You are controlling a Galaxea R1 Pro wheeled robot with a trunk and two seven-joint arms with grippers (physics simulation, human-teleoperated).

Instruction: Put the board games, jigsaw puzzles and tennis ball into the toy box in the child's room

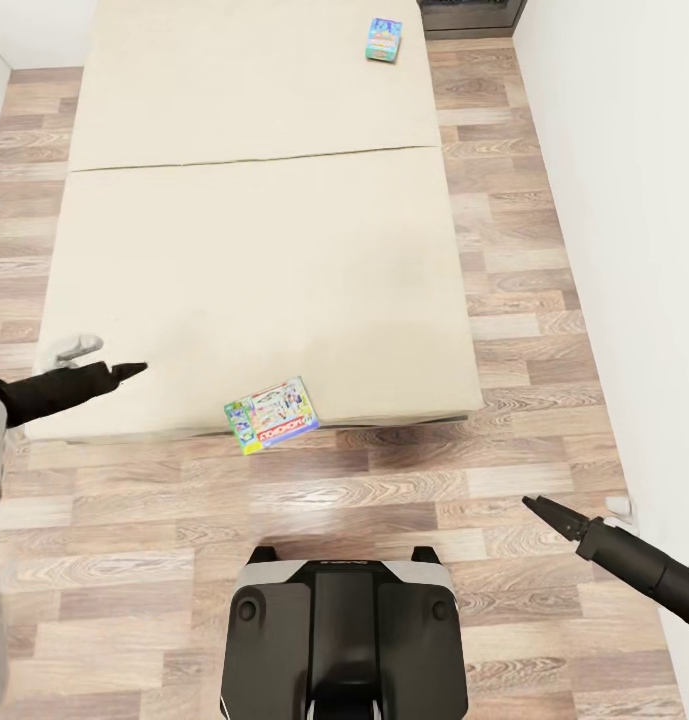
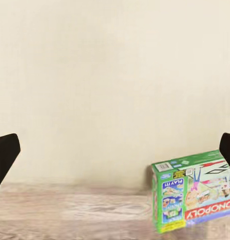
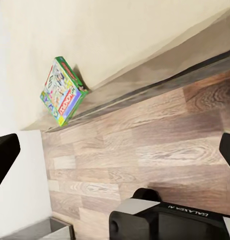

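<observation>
The bed (image 1: 254,240) looks like soft, matt cream cloth. The floor (image 1: 544,300) is smooth wood planks with wavy grain. The game box (image 1: 272,414) looks like shiny printed card.

1. Bright, even, diffuse light with no visible source and no glare.
2. Shadows are faint: a soft dark band under the bed (image 1: 254,250) edge, beyond the right claw.
3. The head view is sharp.
4. Wrist views look softer, the floor (image 2: 69,215) slightly smeared between the claw's fingertips.
</observation>
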